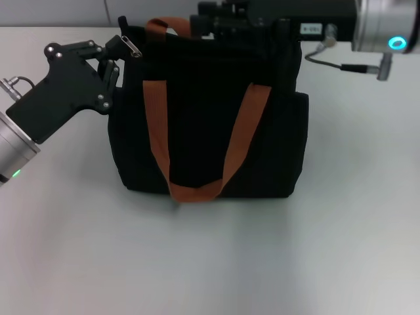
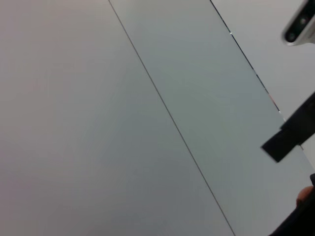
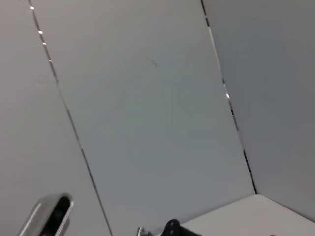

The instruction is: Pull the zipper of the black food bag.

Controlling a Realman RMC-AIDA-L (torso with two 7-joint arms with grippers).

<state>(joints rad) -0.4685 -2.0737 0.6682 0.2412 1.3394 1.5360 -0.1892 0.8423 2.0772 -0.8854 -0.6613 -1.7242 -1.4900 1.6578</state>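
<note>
The black food bag [image 1: 210, 125] stands upright in the middle of the table, one of its two rust-orange strap handles [image 1: 197, 187] hanging down the front. The silver zipper pull [image 1: 131, 47] sticks out at the bag's top left corner. My left gripper [image 1: 113, 59] is right against that corner, holding the pull. My right gripper [image 1: 213, 23] is at the bag's top rear edge, near the far handle [image 1: 164, 26]. Both wrist views show wall panels.
The white table [image 1: 210, 262] stretches in front of the bag and to both sides. A cable [image 1: 341, 64] hangs from my right arm at the back right. A silver camera-like part [image 2: 299, 23] shows in the left wrist view.
</note>
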